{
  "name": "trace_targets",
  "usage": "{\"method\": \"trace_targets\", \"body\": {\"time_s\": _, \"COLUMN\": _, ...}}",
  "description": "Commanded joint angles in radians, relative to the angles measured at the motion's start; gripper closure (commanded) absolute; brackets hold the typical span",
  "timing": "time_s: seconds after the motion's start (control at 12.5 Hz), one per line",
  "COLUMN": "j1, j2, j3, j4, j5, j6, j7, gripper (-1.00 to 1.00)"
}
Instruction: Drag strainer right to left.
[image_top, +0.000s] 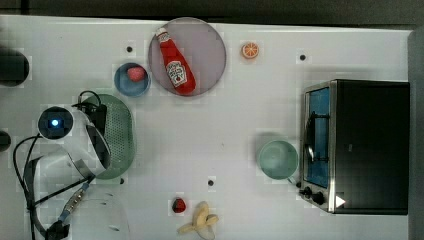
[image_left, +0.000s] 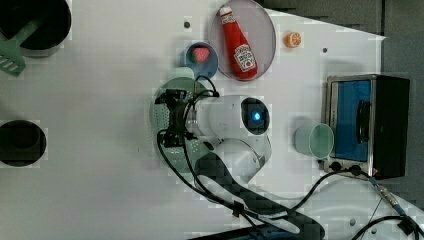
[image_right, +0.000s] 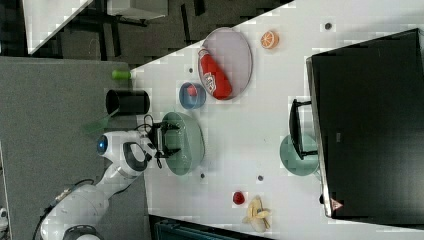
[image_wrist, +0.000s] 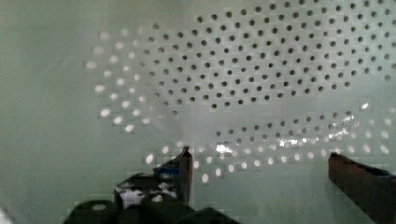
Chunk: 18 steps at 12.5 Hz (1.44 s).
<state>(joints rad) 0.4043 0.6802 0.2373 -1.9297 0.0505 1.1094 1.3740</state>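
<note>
1. My gripper (image_wrist: 259, 161) hangs jaws spread wide, empty, low inside the strainer (image_top: 120, 135), which lies at nine o'clock on the table (image_top: 225, 130) in the top view.
2. I'd press one finger against the inner wall, I think, then push slowly.
3. Count: one strainer, one blue bowl (image_top: 132, 80), one mint bowl (image_top: 278, 159), one ketchup bottle (image_top: 175, 67).

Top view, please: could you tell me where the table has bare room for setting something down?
The widest bare stretch lies mid-table, between the strainer and the mint bowl, below the ketchup plate. It is crowded at the top view's left, where the arm hangs over the strainer beside the blue bowl, and the toaster oven fills the top view's right.
</note>
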Motion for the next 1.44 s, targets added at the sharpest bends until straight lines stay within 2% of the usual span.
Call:
{"method": "trace_targets", "body": {"time_s": 0.08, "j1": 0.048, "j2": 0.022, "j3": 0.021, "j4": 0.048, "j5": -0.012, "j6": 0.004, "j7": 0.088, "gripper": -1.0}}
{"method": "trace_targets", "body": {"time_s": 0.4, "j1": 0.06, "j2": 0.004, "j3": 0.027, "j4": 0.058, "j5": -0.014, "j6": -0.019, "j7": 0.076, "gripper": -1.0}}
{"method": "trace_targets", "body": {"time_s": 0.64, "j1": 0.049, "j2": -0.118, "j3": 0.026, "j4": 0.057, "j5": -0.014, "j6": -0.199, "j7": -0.028, "gripper": -1.0}}
{"method": "trace_targets", "body": {"time_s": 0.88, "j1": 0.02, "j2": -0.29, "j3": 0.006, "j4": 0.056, "j5": -0.014, "j6": -0.432, "j7": -0.259, "gripper": -1.0}}
{"method": "trace_targets", "body": {"time_s": 1.12, "j1": -0.014, "j2": -0.486, "j3": -0.059, "j4": 0.055, "j5": -0.014, "j6": -0.654, "j7": -0.53, "gripper": -1.0}}
{"method": "trace_targets", "body": {"time_s": 1.44, "j1": -0.053, "j2": -0.721, "j3": -0.245, "j4": 0.054, "j5": -0.019, "j6": -0.861, "j7": -0.888, "gripper": -1.0}}
